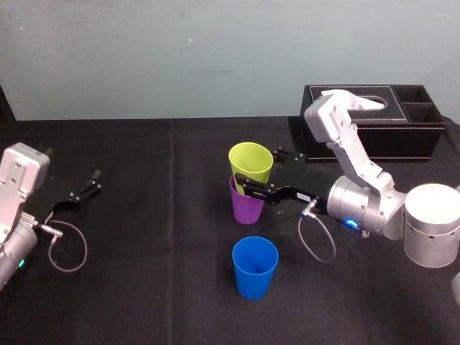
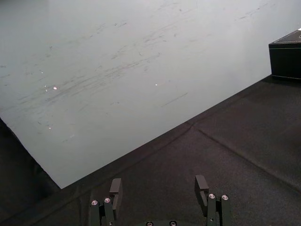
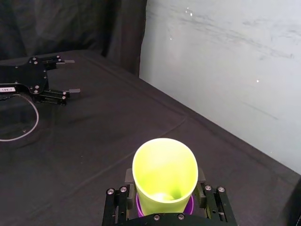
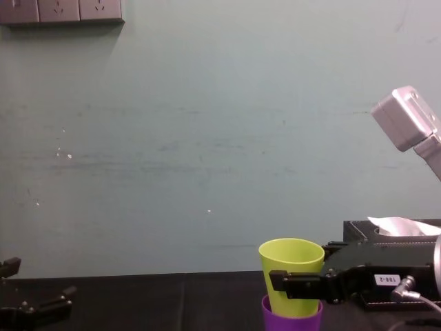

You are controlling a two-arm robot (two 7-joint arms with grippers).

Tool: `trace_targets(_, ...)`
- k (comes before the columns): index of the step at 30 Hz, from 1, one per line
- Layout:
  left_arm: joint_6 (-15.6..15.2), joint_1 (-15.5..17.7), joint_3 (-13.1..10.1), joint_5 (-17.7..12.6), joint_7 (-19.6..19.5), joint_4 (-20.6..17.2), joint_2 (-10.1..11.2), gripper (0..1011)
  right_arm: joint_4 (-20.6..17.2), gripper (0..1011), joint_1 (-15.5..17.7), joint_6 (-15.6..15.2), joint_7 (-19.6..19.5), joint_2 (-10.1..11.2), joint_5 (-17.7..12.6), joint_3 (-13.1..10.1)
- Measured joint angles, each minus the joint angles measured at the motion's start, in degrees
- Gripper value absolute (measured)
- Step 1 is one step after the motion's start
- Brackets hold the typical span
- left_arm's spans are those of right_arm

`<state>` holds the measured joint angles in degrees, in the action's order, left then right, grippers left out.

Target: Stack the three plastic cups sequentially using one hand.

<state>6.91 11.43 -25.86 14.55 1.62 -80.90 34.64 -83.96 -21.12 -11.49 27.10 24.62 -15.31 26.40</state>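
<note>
The yellow-green cup [image 1: 251, 164] stands upright with its base nested in the purple cup [image 1: 247, 208] at the middle of the black table. My right gripper [image 1: 260, 172] reaches in from the right and is shut on the yellow-green cup, one finger on each side of the cup. The right wrist view looks down into the yellow-green cup [image 3: 164, 174], with the purple rim [image 3: 190, 205] just below it. From the chest, the yellow-green cup [image 4: 291, 272] rises out of the purple cup [image 4: 291, 321]. The blue cup [image 1: 255, 266] stands alone nearer to me. My left gripper [image 1: 92, 183] rests open at the far left.
A black tissue box [image 1: 374, 118] with a white tissue sits at the back right, behind the right arm. Black cloth [image 1: 144, 237] covers the table, and a pale wall stands close behind it. Loose cables hang from both wrists.
</note>
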Motion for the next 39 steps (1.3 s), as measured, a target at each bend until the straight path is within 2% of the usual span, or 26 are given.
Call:
trace_targets(10,0.0,0.0,0.0,0.0,0.0,0.0,0.0,1010,-0.1,749,0.0,0.0,0.0,0.0,0.0,0.0)
trace_targets(17,0.0,0.0,0.0,0.0,0.0,0.0,0.0,1010,-0.2,948,0.0,0.0,0.0,0.0,0.0,0.0)
trace_targets(21,0.0,0.0,0.0,0.0,0.0,0.0,0.0,1010,-0.2,1003,0.0,0.0,0.0,0.1,0.0,0.0)
trace_targets(33,0.0,0.0,0.0,0.0,0.0,0.0,0.0,1010,-0.3,1003,0.0,0.0,-0.1,0.1,0.0,0.0)
trace_targets(39,0.0,0.0,0.0,0.0,0.0,0.0,0.0,1010,-3.1,1003,2.0,0.4,-0.3,1.8,-0.6,-1.2)
